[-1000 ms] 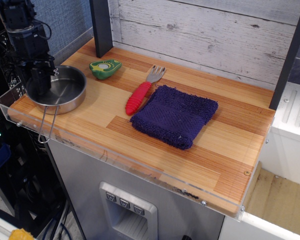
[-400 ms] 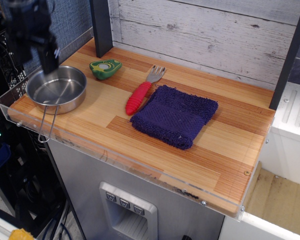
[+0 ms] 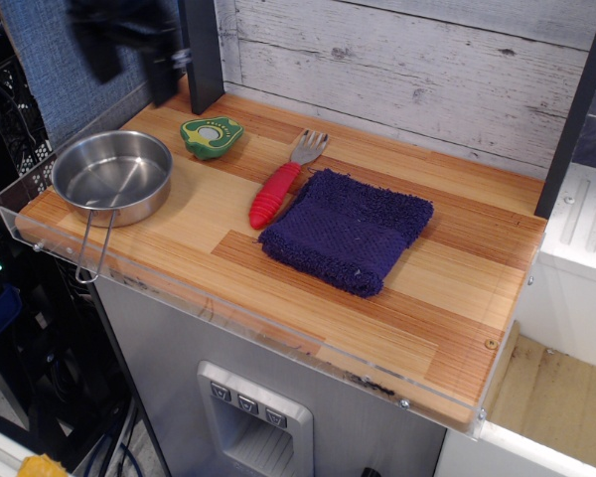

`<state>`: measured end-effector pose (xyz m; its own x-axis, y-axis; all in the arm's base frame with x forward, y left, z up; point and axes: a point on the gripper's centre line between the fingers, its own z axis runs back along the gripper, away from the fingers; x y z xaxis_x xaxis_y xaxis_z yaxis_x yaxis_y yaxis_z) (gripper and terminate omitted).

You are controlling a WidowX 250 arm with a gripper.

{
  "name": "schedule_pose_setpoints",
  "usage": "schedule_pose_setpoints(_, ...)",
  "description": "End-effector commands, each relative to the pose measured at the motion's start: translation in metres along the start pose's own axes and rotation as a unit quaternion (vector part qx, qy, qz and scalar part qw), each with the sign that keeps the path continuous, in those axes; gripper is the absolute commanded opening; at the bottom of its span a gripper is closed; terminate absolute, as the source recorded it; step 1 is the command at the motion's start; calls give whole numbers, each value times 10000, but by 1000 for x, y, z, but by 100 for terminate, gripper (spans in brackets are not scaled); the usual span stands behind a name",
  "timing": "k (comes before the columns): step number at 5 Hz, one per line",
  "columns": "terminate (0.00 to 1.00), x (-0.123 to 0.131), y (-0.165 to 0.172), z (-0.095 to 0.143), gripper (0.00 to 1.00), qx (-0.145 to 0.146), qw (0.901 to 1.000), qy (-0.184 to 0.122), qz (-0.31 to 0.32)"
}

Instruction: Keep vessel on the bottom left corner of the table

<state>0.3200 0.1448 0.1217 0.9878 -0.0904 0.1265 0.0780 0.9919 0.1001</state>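
Hanging as a dark, motion-blurred shape in the upper left corner, the fingers (image 3: 164, 84) sit above the back left part of the surface (image 3: 308, 288), clear of everything on it. The blur hides how far apart they stand, so I cannot tell whether they are spread or closed; nothing can be seen held between them. The rest of the arm is a smeared black mass against the blue wall, just left of a dark upright post (image 3: 201, 50).

Below and toward the front, the vessel (image 3: 112, 177) sits upright on the surface at its near left corner, close against the clear acrylic rim (image 3: 20, 199) on the left side. Its bowl looks empty and shiny. The thin wire loop handle (image 3: 91, 248) hangs out past the front edge of the surface, pointing down and forward.

Just behind and to the right of the vessel lies a green avocado-shaped toy (image 3: 209, 135), apart from the pan. Further right, a fork with a red handle (image 3: 281, 185) lies diagonally, its metal tines toward the back wall. The handle end rests just beside a folded dark blue towel (image 3: 347, 230), which lies near the middle of the surface.
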Motion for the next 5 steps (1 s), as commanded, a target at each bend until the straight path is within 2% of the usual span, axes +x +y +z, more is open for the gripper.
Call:
schedule_pose_setpoints(1,0,17,-32,20,100,-275,9987,32,423)
schedule_pose_setpoints(4,0,15,-36,20,100,-255,9981,96,553)
schedule_pose_setpoints(5,100,15,-36,20,100,-255,9981,96,553)
